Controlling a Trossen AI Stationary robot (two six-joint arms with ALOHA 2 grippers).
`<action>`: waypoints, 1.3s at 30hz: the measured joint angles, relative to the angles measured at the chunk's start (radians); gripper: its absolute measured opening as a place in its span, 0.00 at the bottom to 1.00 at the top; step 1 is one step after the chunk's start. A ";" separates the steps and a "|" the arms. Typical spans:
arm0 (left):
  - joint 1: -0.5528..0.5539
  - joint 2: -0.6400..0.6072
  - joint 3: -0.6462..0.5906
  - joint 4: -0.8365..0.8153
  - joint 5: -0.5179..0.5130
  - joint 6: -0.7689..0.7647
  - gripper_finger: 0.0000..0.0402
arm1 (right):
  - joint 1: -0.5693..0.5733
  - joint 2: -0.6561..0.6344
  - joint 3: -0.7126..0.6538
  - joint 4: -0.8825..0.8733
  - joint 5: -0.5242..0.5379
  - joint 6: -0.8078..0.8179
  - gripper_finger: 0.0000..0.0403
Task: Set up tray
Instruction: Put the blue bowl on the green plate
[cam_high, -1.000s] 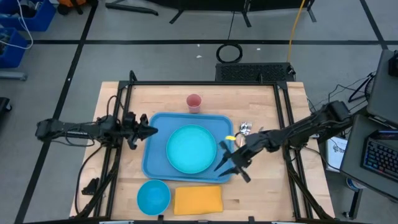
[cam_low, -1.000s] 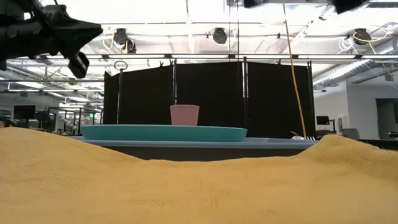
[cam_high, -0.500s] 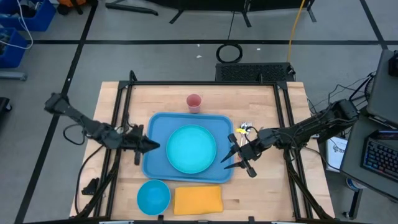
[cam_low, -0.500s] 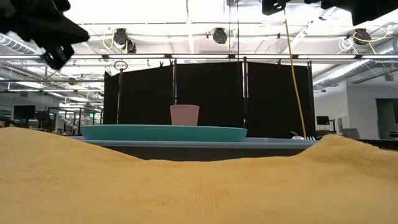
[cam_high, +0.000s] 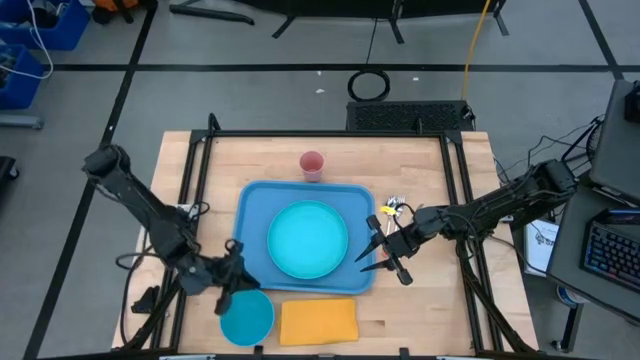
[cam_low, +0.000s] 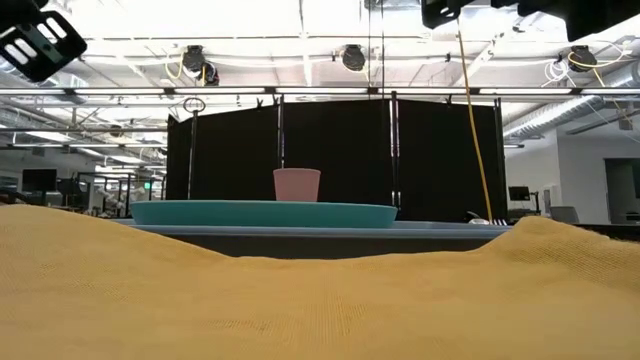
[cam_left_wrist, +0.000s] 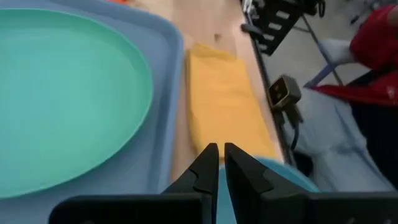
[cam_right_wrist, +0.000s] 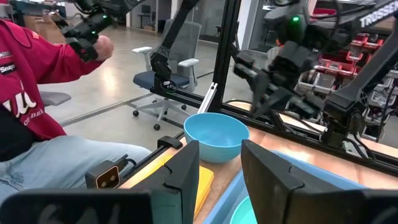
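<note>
The light-blue tray (cam_high: 250, 245) lies mid-table with a round teal plate (cam_high: 308, 238) on it. A pink cup (cam_high: 312, 165) stands beyond it. A blue bowl (cam_high: 247, 316) and an orange napkin (cam_high: 318, 321) lie at the near edge. My left gripper (cam_high: 240, 277) hovers shut just above the bowl's far rim, by the tray's near left corner; its wrist view shows the fingers (cam_left_wrist: 221, 155) together over the bowl (cam_left_wrist: 283, 175), pointing at the napkin (cam_left_wrist: 227, 99). My right gripper (cam_high: 375, 250) hangs open over the tray's right rim, nothing between its fingers (cam_right_wrist: 221, 158).
Cutlery (cam_high: 393, 208) lies on the wood right of the tray, behind my right gripper. The black frame rails (cam_high: 195, 180) run along both table sides. A person in a red top (cam_right_wrist: 25, 81) sits beyond the near edge. The napkin (cam_low: 320, 300) fills the low view's foreground.
My left gripper has swung from the tray's left rim toward the table's near edge, ending above the blue bowl, and has turned to point along the near edge; it stays shut. My right gripper drew back slightly toward the table's right edge, then held still.
</note>
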 joint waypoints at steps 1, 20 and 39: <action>0.006 0.020 0.002 0.029 -0.005 0.003 0.08 | 0.000 0.000 0.000 0.004 0.000 0.000 0.27; 0.027 0.104 0.018 -0.044 0.096 -0.118 0.32 | 0.000 0.000 0.000 -0.002 0.000 0.004 0.27; -0.018 0.119 0.018 -0.184 0.087 -0.186 0.42 | 0.000 0.000 0.000 -0.003 -0.003 0.005 0.27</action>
